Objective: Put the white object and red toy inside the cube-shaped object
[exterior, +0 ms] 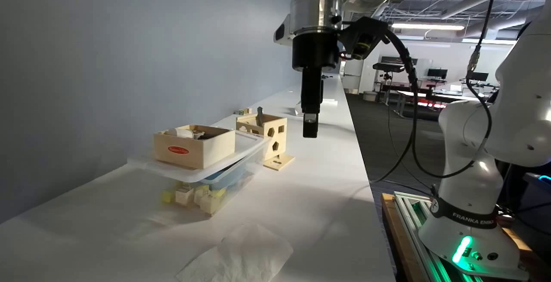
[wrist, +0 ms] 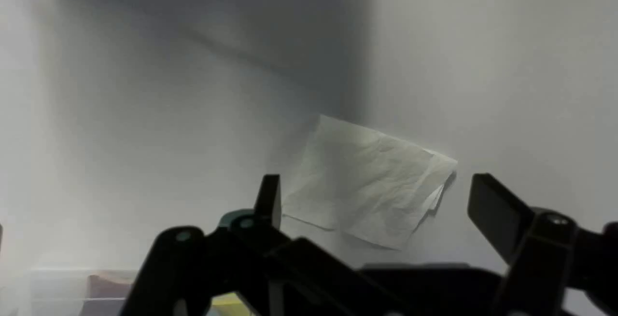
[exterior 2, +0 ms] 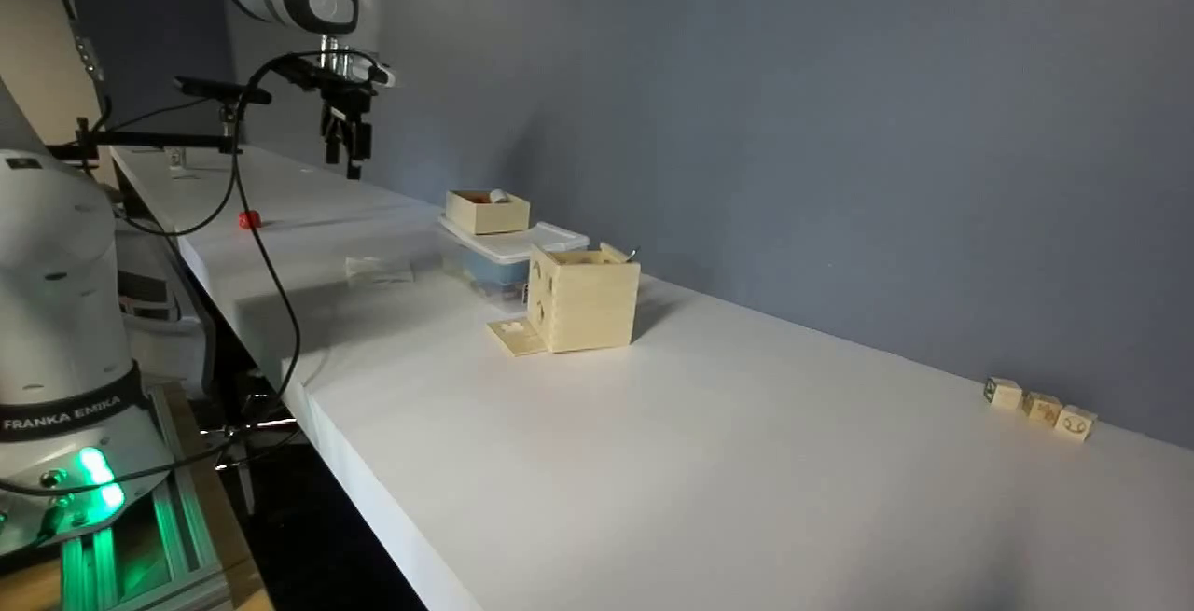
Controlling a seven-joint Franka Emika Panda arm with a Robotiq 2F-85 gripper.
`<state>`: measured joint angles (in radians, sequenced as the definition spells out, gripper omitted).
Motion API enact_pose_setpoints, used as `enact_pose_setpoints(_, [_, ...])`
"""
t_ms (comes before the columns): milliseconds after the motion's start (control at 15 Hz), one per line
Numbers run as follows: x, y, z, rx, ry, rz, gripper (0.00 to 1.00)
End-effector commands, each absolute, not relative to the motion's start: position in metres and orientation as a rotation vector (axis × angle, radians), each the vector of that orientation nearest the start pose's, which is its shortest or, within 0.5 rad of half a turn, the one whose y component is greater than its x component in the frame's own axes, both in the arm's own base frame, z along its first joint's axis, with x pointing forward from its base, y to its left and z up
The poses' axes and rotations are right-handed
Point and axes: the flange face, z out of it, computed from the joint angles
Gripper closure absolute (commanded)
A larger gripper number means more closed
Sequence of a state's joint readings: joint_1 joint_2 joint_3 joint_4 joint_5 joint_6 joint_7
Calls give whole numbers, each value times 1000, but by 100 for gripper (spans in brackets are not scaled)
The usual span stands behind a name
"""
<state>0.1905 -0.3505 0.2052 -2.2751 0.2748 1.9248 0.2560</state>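
Note:
The cube-shaped object is a light-wood cube (exterior: 280,141) with dark cut-out holes, also in an exterior view (exterior 2: 597,308). It stands upright with its top open, and a thin grey-dark piece sticks out of it. A red toy (exterior 2: 249,219) lies near the table edge and is out of view elsewhere. A white crumpled tissue (exterior: 247,254) lies flat on the table, also in an exterior view (exterior 2: 378,271) and the wrist view (wrist: 367,185). A white piece (exterior: 181,132) lies in the wooden tray; I cannot tell which is the white object. My gripper (wrist: 377,198) is open and empty, high above the table (exterior: 310,129) (exterior 2: 344,160).
The wooden tray (exterior: 217,147) with a red mark sits on the lid of a clear plastic tub (exterior: 230,187) holding blocks. A thin wooden board (exterior 2: 516,338) lies against the cube's foot. Small wooden blocks (exterior 2: 1042,408) stand by the wall. A white item (exterior 2: 176,158) stands far off.

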Motion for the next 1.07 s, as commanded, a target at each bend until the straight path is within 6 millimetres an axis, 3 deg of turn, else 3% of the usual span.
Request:
enact_pose_setpoints(0, [430,166,508,-2926,77,-71,0])
enact_pose_setpoints(267, [473,135,534,-2869,308,-281,0])
enact_pose_setpoints(467, [504,134,551,-2826,434,-352,0])
enact_pose_setpoints(733, [553,140,554,-2820,547,-370,0])
enact_pose_setpoints(1000, [594,141,544,-2916,514,-404,0])
